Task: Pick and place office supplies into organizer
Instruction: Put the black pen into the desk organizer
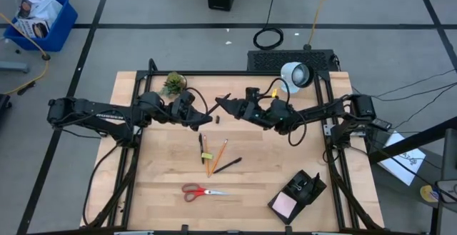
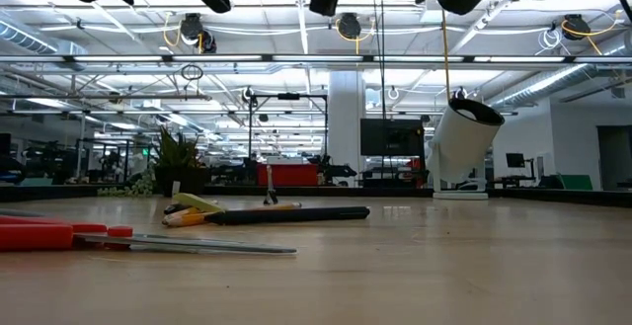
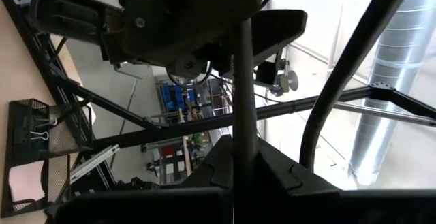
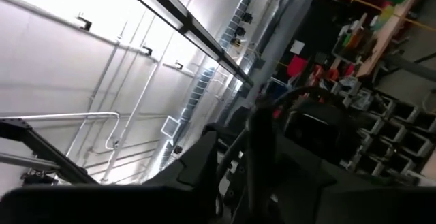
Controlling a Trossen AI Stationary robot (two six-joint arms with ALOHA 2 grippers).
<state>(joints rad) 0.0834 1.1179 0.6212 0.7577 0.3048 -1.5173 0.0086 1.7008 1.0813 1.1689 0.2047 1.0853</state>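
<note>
Holding pen (image 3: 244, 81) w/ L gripper (image 3: 235, 173)

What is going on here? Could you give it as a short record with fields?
Left gripper: raised over the table, fingers shut on a dark pen
Right gripper: raised, facing the left one, close to it
Lying on the table: scissors, pencils, black pen
Organizer: at a table corner on the right arm's side, pink pad in it
Also there: lamp, plant
</note>
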